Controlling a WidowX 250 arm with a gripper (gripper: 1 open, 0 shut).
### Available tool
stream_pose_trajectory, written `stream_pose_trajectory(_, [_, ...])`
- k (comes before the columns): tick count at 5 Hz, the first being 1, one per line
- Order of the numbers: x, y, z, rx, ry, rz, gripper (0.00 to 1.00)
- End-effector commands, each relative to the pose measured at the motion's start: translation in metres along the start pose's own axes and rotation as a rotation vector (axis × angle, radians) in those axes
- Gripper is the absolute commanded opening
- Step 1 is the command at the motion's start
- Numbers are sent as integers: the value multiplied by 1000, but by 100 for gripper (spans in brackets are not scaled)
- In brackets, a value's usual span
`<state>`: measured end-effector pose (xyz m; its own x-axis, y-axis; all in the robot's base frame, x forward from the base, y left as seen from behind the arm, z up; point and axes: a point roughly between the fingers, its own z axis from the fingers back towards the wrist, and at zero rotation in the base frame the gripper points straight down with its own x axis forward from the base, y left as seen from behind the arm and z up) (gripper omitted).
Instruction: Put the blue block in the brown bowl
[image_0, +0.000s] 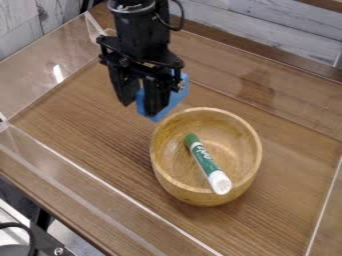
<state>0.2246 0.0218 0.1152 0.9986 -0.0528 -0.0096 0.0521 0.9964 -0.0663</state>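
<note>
My black gripper (154, 100) hangs over the wooden table, just left of and above the far-left rim of the brown bowl (243, 180). It is shut on the blue block (166, 94), whose blue edge shows between and to the right of the fingers. The block is lifted off the table. The bowl is round, light brown and thick-rimmed, and it sits right of centre.
A green-and-white marker (206, 162) lies diagonally inside the bowl. Clear plastic walls (80, 170) ring the wooden table, with the front edge running along the lower left. A grey plank wall stands behind.
</note>
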Motion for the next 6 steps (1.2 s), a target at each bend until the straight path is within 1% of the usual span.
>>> stream_pose_trajectory(1, [3,-3,12,21,-58,2,0])
stream_pose_trajectory(2, [3,-5,12,31,-55,12,0])
stream_pose_trajectory(4, [-1,-20,15,23,-52,24,0])
stream_pose_trajectory(6, [-3,-28,18,20,-50,25,0])
